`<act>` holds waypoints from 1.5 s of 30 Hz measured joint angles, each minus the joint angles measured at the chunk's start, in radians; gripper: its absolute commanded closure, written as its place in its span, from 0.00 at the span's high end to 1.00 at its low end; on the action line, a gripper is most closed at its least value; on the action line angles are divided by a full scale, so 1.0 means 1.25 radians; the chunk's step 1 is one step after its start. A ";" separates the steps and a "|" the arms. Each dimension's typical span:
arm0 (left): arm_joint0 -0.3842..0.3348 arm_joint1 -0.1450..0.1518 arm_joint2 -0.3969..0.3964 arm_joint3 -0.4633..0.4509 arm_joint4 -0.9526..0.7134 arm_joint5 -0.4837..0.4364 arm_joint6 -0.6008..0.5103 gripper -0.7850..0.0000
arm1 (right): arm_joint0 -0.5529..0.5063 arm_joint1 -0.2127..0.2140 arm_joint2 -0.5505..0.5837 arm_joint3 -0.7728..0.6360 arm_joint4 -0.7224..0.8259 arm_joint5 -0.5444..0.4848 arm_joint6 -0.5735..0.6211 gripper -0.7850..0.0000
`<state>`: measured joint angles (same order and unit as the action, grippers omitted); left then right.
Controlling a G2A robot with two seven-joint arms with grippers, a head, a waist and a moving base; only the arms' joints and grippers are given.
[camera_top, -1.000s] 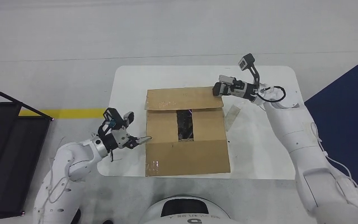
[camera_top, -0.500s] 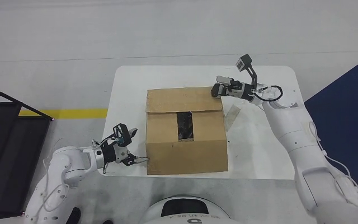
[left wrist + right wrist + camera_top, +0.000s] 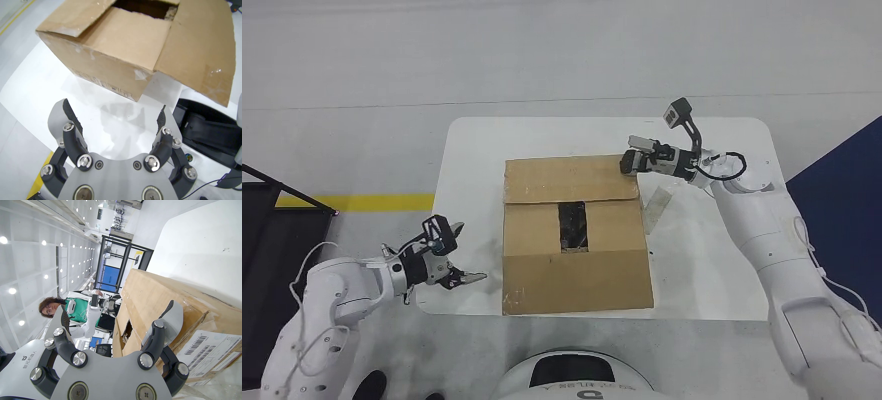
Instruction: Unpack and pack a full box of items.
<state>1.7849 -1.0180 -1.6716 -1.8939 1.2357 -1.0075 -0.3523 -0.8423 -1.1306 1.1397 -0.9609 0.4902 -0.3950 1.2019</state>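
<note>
A brown cardboard box [image 3: 577, 235] stands mid-table, its top flaps [image 3: 567, 180] partly folded over, with a dark gap [image 3: 572, 225] between them. My left gripper [image 3: 467, 277] hovers open and holding nothing over the table's front left, apart from the box's near left corner [image 3: 140, 94]. In its wrist view the left gripper [image 3: 114, 111] faces that corner, and the near flap [image 3: 198, 53] juts out past the table edge. My right gripper [image 3: 627, 160] is open at the box's far right corner. One finger [image 3: 171, 308] lies against the box top [image 3: 151, 294].
The white table [image 3: 472, 150] has bare room left of and behind the box. A barcode label [image 3: 208, 351] and a clear pouch [image 3: 657, 205] sit at the box's right side. A black rack [image 3: 262, 230] stands on the floor off to the left.
My left gripper has drawn away from the box's left side toward the table's front left edge. The near flap shifted slightly. The right arm has hardly moved.
</note>
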 measured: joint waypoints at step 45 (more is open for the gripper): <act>-0.006 0.005 0.120 -0.027 0.121 0.144 0.138 1.00 | 0.005 -0.001 -0.004 0.006 -0.001 0.001 0.005 1.00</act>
<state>1.7780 -1.0121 -1.5221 -1.9272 1.3874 -0.8276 -0.1793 -0.8363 -1.1323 1.1346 -0.9533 0.4890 -0.3936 1.2076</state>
